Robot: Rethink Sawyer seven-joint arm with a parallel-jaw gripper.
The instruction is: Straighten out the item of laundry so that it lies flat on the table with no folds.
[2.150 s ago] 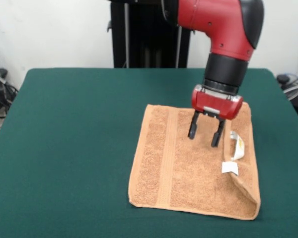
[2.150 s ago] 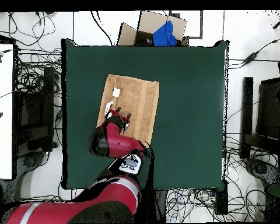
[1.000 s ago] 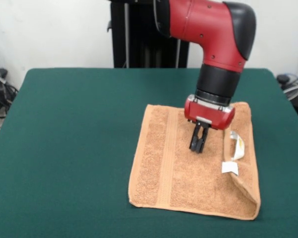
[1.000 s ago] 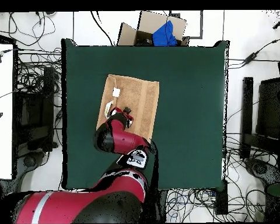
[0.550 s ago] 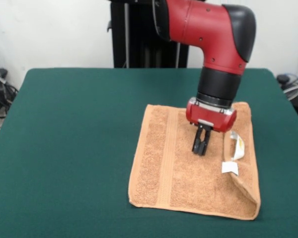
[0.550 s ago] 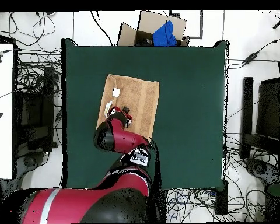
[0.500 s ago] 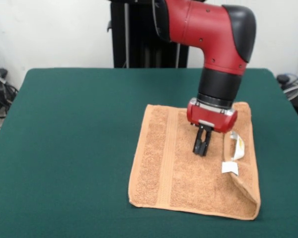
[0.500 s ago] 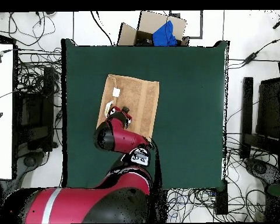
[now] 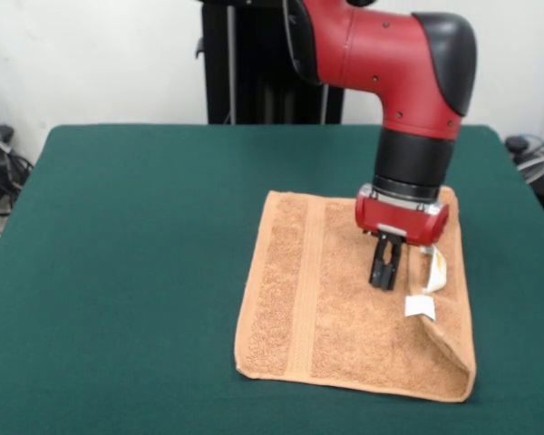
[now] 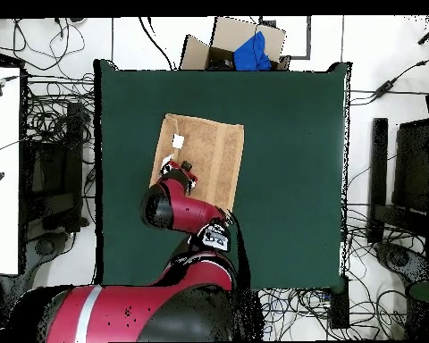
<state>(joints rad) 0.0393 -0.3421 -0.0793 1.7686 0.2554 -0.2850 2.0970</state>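
My gripper [image 9: 385, 275] hangs with fingers pressed together, empty, tips just above the towel [image 9: 331, 313] beneath me; beside the gripper, 1 folded-over edge [image 9: 446, 299] carries a white tag [image 9: 420, 306]; bare green worktop [image 9: 136, 272] stretches wide beyond the towel's opposite edge.

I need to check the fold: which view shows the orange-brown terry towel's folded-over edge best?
The front view: the orange-brown terry towel has its folded edge clearly raised there. Overhead, the towel looks flat.

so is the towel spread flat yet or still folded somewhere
Still folded. The towel has its right side turned over along the edge, with the white tag showing there; the rest lies flat on the table.
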